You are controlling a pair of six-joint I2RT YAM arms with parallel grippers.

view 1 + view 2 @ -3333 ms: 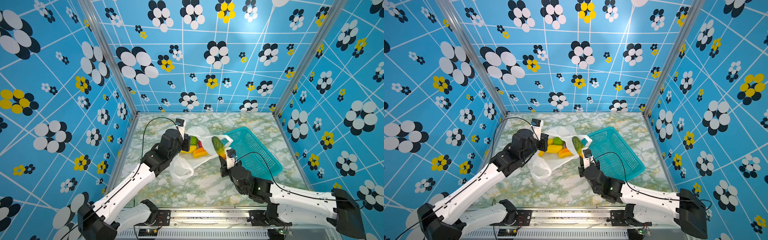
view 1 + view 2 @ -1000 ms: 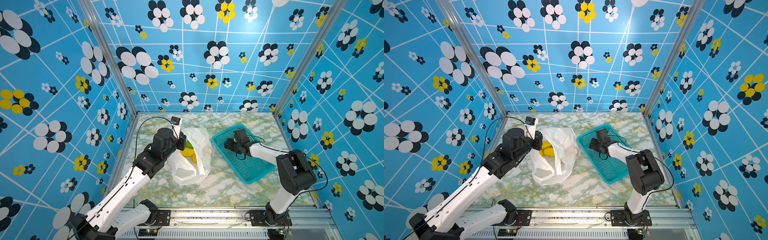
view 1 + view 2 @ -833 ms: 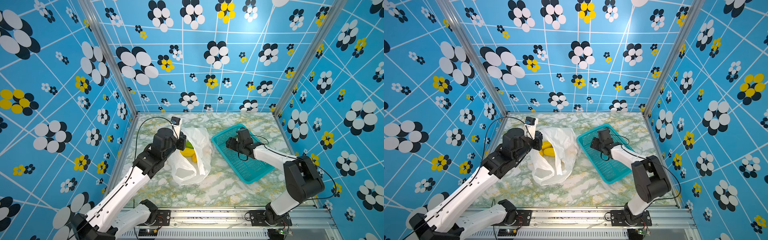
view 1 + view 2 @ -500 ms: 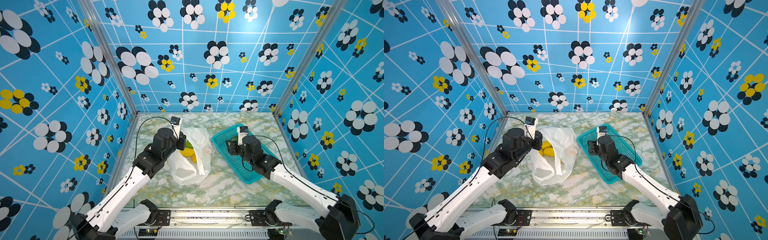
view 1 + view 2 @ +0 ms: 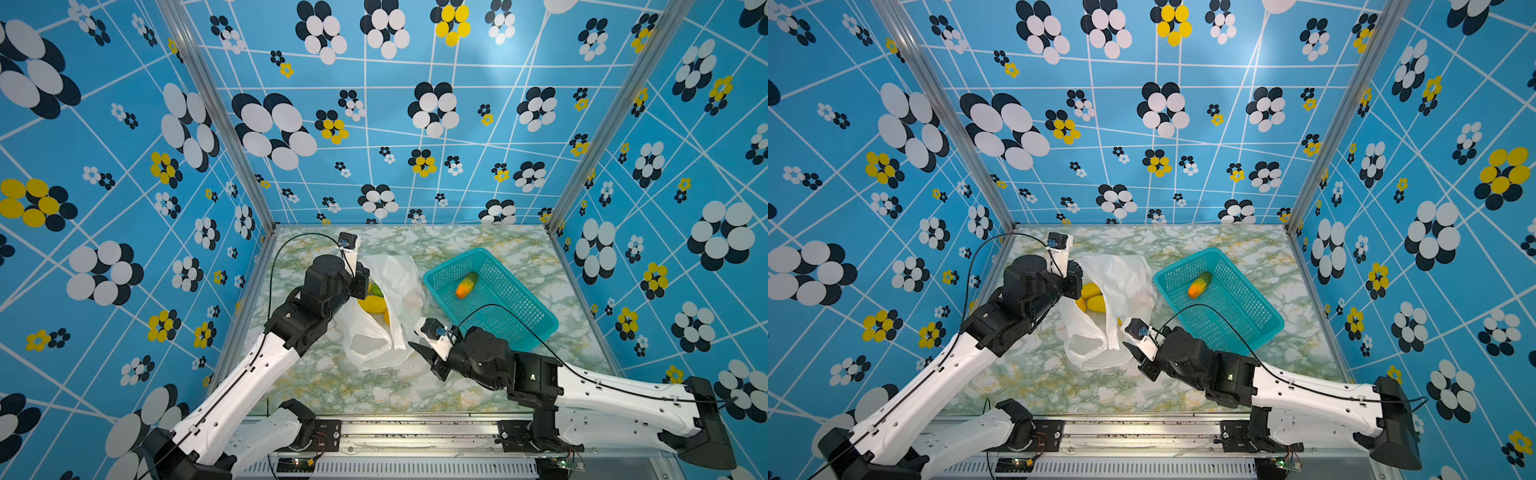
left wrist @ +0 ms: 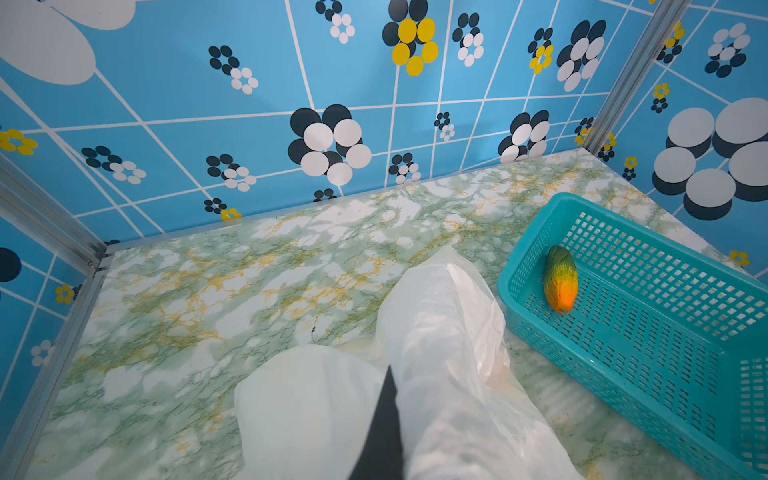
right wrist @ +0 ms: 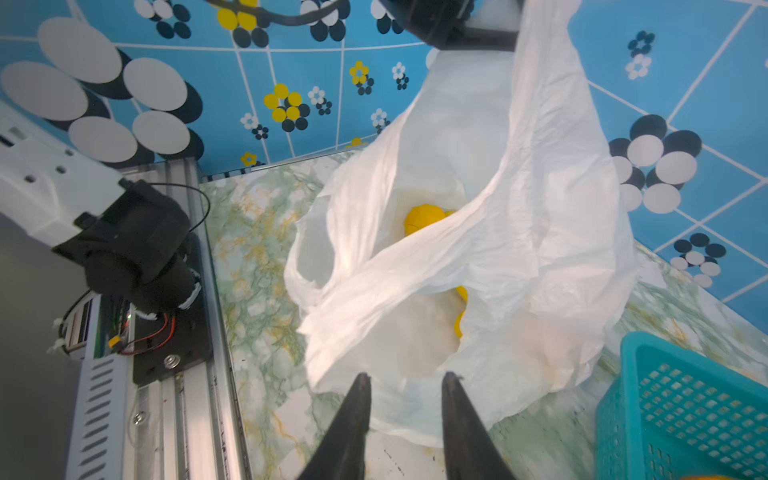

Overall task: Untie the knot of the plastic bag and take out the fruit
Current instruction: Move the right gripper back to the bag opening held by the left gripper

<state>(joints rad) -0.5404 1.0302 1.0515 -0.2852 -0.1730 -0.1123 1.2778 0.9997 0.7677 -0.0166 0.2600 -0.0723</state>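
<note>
The white plastic bag (image 5: pixel 395 286) (image 5: pixel 1125 278) lies left of middle on the marble table. My left gripper (image 5: pixel 365 277) (image 5: pixel 1077 283) (image 6: pixel 389 374) is shut on the bag's far-left rim and holds it up. Yellow fruit (image 5: pixel 372 304) (image 5: pixel 1090 297) (image 7: pixel 422 219) shows inside the bag's mouth. One orange-green fruit (image 5: pixel 466 284) (image 5: pixel 1199 284) (image 6: pixel 560 286) lies in the teal basket (image 5: pixel 519 328). My right gripper (image 5: pixel 426 359) (image 5: pixel 1140 360) (image 7: pixel 407 376) is open and empty just before the bag's near end. The knot is out of view; a handle loop (image 7: pixel 316 257) hangs loose.
The teal basket (image 5: pixel 1250 328) (image 6: pixel 623 365) (image 7: pixel 665 415) stands right of the bag, at an angle. Blue patterned walls enclose the table on three sides. A metal rail (image 5: pixel 415 432) with the arm bases runs along the front edge.
My right gripper left the basket, where the orange-green fruit now lies, and swung back to the bag's near end with its jaws part open. The left gripper has kept its hold.
</note>
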